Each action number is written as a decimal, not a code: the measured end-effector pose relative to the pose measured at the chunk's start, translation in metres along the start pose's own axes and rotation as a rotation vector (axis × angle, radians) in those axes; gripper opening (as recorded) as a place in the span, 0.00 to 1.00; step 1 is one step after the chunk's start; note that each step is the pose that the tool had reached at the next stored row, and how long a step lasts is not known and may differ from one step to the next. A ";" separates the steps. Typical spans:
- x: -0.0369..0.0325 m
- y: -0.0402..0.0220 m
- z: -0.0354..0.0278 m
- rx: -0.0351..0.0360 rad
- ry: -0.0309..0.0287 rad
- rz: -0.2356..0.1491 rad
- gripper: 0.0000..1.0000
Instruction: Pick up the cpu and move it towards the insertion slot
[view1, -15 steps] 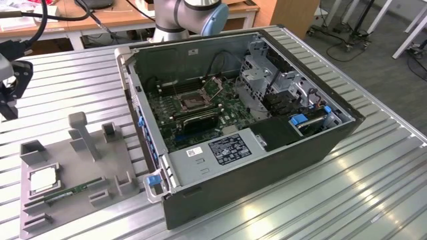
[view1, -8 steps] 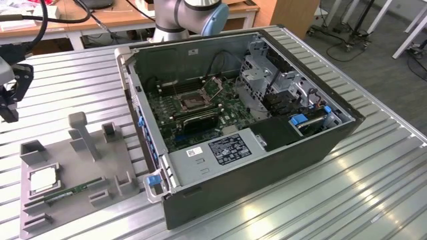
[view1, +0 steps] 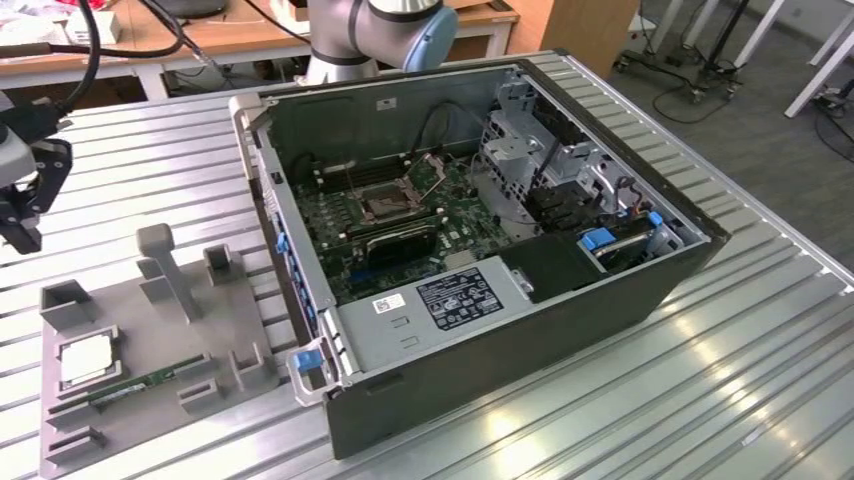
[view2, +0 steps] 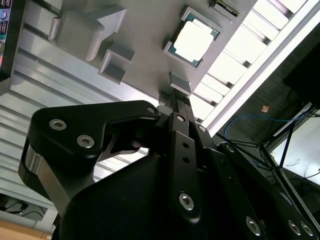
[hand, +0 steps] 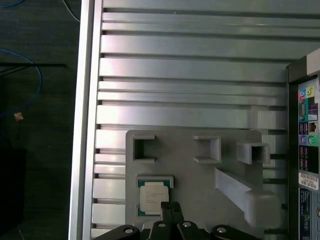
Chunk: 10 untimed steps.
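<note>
The claw (hand: 170, 206), tips pressed together and empty, hangs over the cpu (hand: 154, 196), a silvery square with a thin greenish rim lying flat in a grey tray (hand: 200, 175). The exterior view adds the insertion slot (view1: 387, 206), well apart inside the open computer case (view1: 534, 330).
</note>
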<state>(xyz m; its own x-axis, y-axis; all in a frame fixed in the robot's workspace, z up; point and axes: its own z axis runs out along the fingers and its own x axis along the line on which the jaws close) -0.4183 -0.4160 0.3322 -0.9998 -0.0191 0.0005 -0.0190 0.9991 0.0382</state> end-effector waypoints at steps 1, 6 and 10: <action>0.0000 -0.0003 0.0013 0.0000 0.0000 0.000 0.11; 0.0000 -0.0008 0.0040 0.0002 0.0002 0.000 0.11; 0.0000 -0.0008 0.0042 0.0000 0.0000 0.000 0.11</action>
<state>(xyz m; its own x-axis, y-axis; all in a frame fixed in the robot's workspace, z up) -0.4183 -0.4166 0.3279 -0.9998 -0.0191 0.0005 -0.0191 0.9991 0.0382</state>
